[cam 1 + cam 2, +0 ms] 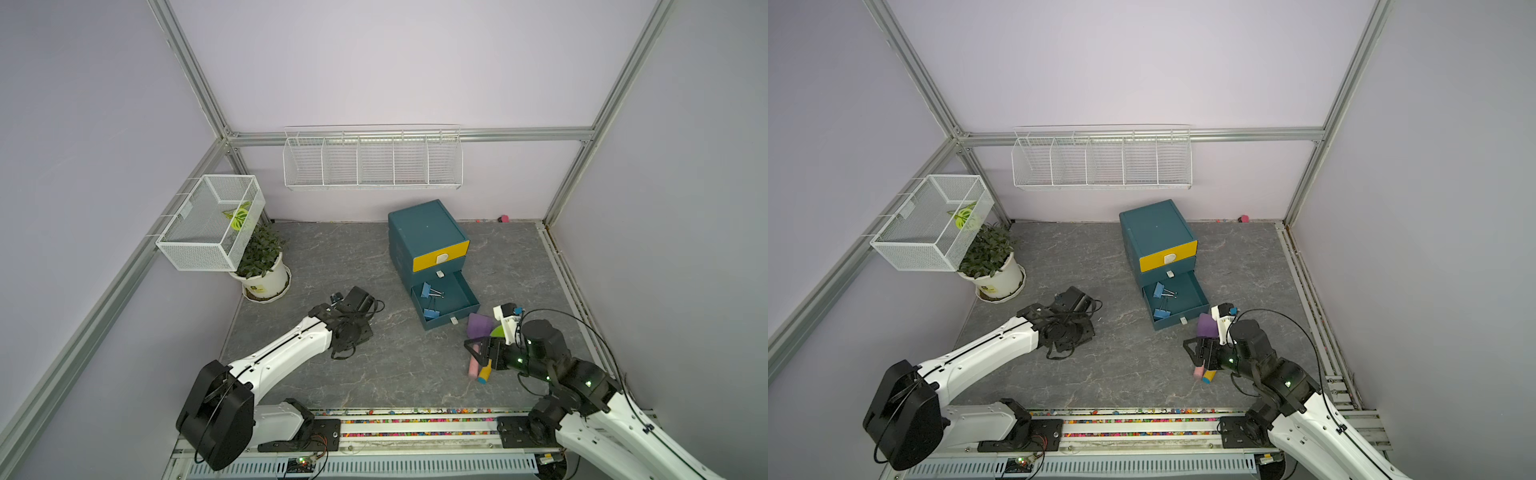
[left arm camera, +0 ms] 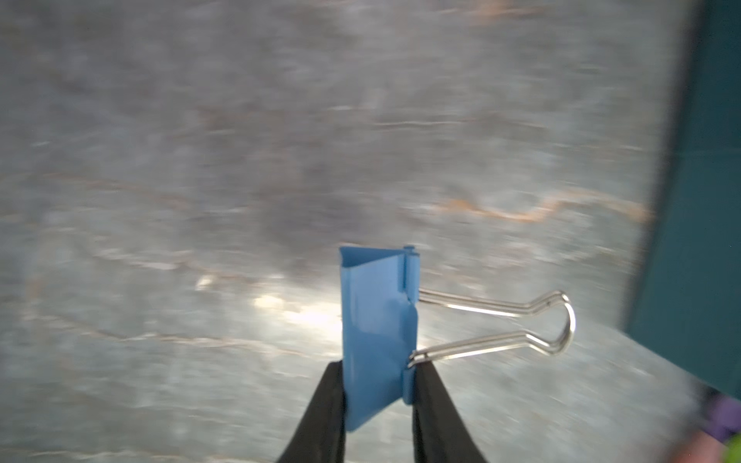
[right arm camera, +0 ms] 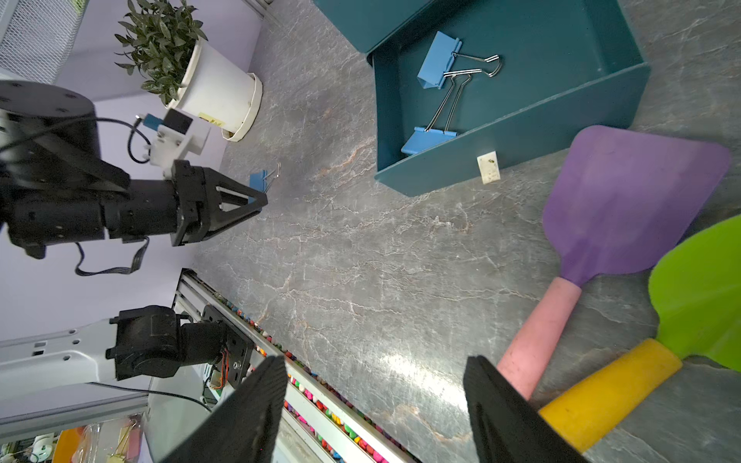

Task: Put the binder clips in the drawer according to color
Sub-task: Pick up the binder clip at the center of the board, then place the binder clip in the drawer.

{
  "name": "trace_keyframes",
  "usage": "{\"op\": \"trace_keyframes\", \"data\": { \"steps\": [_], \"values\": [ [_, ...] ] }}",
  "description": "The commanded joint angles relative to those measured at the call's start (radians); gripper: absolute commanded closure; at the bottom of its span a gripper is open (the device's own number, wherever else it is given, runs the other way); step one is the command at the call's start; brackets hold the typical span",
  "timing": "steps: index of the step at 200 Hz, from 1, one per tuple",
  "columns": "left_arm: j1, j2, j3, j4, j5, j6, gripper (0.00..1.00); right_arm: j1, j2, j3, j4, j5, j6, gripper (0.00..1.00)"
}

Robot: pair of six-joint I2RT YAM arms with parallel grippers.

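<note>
left arm [image 1: 286,345]: stretched from the lower left of a top view up toward mid-frame, wrist bent over, ending left of the drawer cabinet [image 1: 424,232]. from above, its fingertips are hidden under the wrist and cannot be made out.

left gripper [image 2: 379,366]: narrowed hard onto a blue binder clip [image 2: 377,332]. the clip body is pinched between the two black fingers [image 2: 326,405], with its silver wire handles [image 2: 521,320] sticking out sideways. the floor behind is smeared with blur. a teal side of the drawer cabinet [image 2: 705,200] is caught at the frame edge.

the same grip is seen side-on only from the right wrist. there the left gripper [image 3: 258,200] is held pointing nearly straight down above the grey floor [image 3: 361,260]. the blue binder clip [image 3: 258,180] is at its tips, well apart from the bottom drawer [image 3: 561,60].

right arm [image 1: 582,386]: brought in from the lower right corner of a top view and folded back on itself. the right gripper [image 1: 471,351] is held well up with jaws spread wide and nothing between them. one finger [image 3: 509,417] is seen in front of the pink handle of the purple shovel [image 3: 633,200], just beside the yellow handle of the green shovel [image 3: 705,288].

the bottom drawer [image 1: 457,297] is pulled out, right of centre in both top views. two loose blue clips [image 3: 437,60] lie inside it, their wire handles crossing. the yellow top drawer [image 1: 457,250] is shut.
</note>
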Motion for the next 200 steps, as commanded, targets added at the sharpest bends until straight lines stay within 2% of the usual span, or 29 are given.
{"op": "trace_keyframes", "data": {
  "steps": [1, 47, 89, 169, 200],
  "values": [
    [-0.066, 0.076, 0.096, 0.081, 0.037, -0.056, 0.73, 0.005, -0.032, -0.006, -0.024, 0.030, 0.001, 0.24],
    [-0.195, 0.299, 0.333, 0.170, 0.062, -0.073, 0.73, 0.005, -0.073, 0.015, -0.089, 0.064, -0.004, 0.25],
    [-0.255, 0.451, 0.555, 0.149, 0.077, -0.043, 0.73, 0.005, -0.091, 0.014, -0.105, 0.076, 0.001, 0.25],
    [-0.255, 0.647, 0.718, 0.137, 0.098, 0.003, 0.72, 0.006, -0.096, 0.012, -0.114, 0.092, 0.011, 0.25],
    [-0.252, 0.681, 0.727, 0.128, 0.070, -0.006, 0.71, 0.006, -0.095, 0.015, -0.119, 0.097, 0.008, 0.25]
  ]
}}
